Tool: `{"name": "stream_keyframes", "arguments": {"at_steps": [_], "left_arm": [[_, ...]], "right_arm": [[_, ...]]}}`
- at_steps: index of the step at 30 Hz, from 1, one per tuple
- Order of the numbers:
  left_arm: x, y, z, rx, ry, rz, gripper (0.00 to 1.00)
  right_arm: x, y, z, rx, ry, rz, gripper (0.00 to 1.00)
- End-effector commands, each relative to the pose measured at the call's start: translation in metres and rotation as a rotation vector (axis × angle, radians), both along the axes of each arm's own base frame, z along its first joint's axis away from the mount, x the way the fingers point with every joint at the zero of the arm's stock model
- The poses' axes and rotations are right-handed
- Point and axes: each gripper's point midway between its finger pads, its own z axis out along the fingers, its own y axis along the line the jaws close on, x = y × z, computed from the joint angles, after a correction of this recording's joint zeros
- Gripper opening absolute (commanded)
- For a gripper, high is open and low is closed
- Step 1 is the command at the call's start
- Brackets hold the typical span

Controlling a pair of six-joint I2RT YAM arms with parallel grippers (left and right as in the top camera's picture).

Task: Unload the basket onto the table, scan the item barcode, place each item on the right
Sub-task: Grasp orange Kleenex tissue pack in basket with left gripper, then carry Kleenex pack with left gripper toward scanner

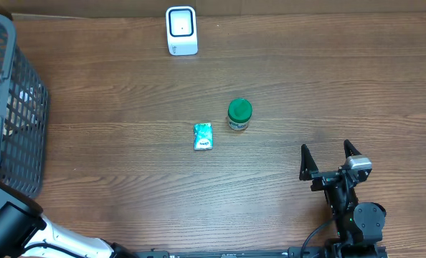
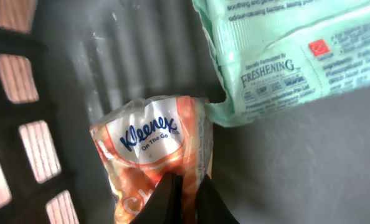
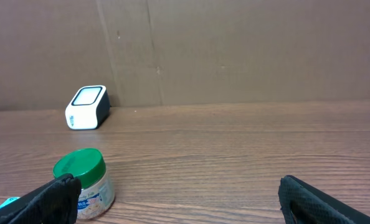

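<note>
One basket (image 1: 26,136), one scanner (image 1: 181,31), one green-lidded jar (image 1: 239,115), one teal packet (image 1: 203,136), one Kleenex pack (image 2: 154,149), one wipes pack (image 2: 284,50).

You see brown wood-grain table (image 1: 127,107). Scanner (image 1: 181,31) white, dark-edged pale screen panel. Jar (image 1: 239,115): green lid, clear body, pale speckled label. Small packet (image 1: 203,136) teal with white print. Basket (image 1: 16,122) dark grey, lattice pattern. Inside it, tissue pack (image 2: 154,149) orange and white, blue lettering; wipes pack (image 2: 284,56) mint green, small red square. Both grippers black.
</note>
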Motion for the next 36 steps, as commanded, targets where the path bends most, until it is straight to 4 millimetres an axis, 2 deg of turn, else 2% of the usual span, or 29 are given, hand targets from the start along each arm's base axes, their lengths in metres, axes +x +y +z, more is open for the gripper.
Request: {"name": "stream_keyframes", "arguments": {"at_steps": [1,5,7,8,10,11,12,13,14,18,20,21,22,24,25,26,27,29,32,36], "left_arm": [[0.025,-0.015,0.003,-0.129,-0.107,-0.032,0.04],[0.055,-0.009,0.062,-0.125,-0.238,-0.067,0.04],[0.080,-0.012,0.110,-0.114,-0.370,-0.115,0.04],[0.088,-0.015,0.127,-0.112,-0.424,-0.136,0.04],[0.110,-0.027,0.176,-0.094,-0.568,-0.210,0.04],[0.115,-0.032,0.190,-0.083,-0.605,-0.232,0.04],[0.121,-0.041,0.216,-0.061,-0.663,-0.271,0.04],[0.126,-0.058,0.251,-0.025,-0.729,-0.328,0.04],[0.128,-0.069,0.268,-0.007,-0.758,-0.355,0.04],[0.130,-0.110,0.314,0.052,-0.825,-0.454,0.04],[0.132,-0.137,0.336,0.078,-0.855,-0.525,0.04],[0.133,-0.158,0.348,0.094,-0.869,-0.587,0.04],[0.133,-0.175,0.354,0.099,-0.870,-0.628,0.04],[0.132,-0.195,0.358,0.105,-0.852,-0.671,0.04],[0.131,-0.217,0.356,0.109,-0.807,-0.716,0.04],[0.131,-0.228,0.352,0.108,-0.776,-0.740,0.04],[0.133,-0.251,0.342,0.088,-0.716,-0.807,0.04],[0.135,-0.277,0.326,0.056,-0.642,-0.897,0.04],[0.138,-0.309,0.301,0.003,-0.548,-0.988,0.04],[0.142,-0.358,0.252,-0.058,-0.400,-1.118,0.04]], "right_arm": [[0.000,0.003,-0.002,0.004,-0.001,0.012,1.00],[0.000,0.003,-0.002,0.004,-0.001,0.012,1.00],[0.000,0.003,-0.002,0.004,-0.001,0.012,1.00],[0.000,0.003,-0.002,0.004,-0.001,0.012,1.00],[0.000,0.003,-0.002,0.004,-0.001,0.012,1.00],[0.000,0.003,-0.002,0.004,-0.001,0.012,1.00],[0.000,0.003,-0.002,0.004,-0.001,0.012,1.00],[0.000,0.003,-0.002,0.004,-0.001,0.012,1.00],[0.000,0.003,-0.002,0.004,-0.001,0.012,1.00],[0.000,0.003,-0.002,0.004,-0.001,0.012,1.00],[0.000,0.003,-0.002,0.004,-0.001,0.012,1.00],[0.000,0.003,-0.002,0.004,-0.001,0.012,1.00],[0.000,0.003,-0.002,0.004,-0.001,0.012,1.00],[0.000,0.003,-0.002,0.004,-0.001,0.012,1.00],[0.000,0.003,-0.002,0.004,-0.001,0.012,1.00],[0.000,0.003,-0.002,0.004,-0.001,0.012,1.00],[0.000,0.003,-0.002,0.004,-0.001,0.012,1.00],[0.000,0.003,-0.002,0.004,-0.001,0.012,1.00],[0.000,0.003,-0.002,0.004,-0.001,0.012,1.00],[0.000,0.003,-0.002,0.004,-0.001,0.012,1.00]]}}
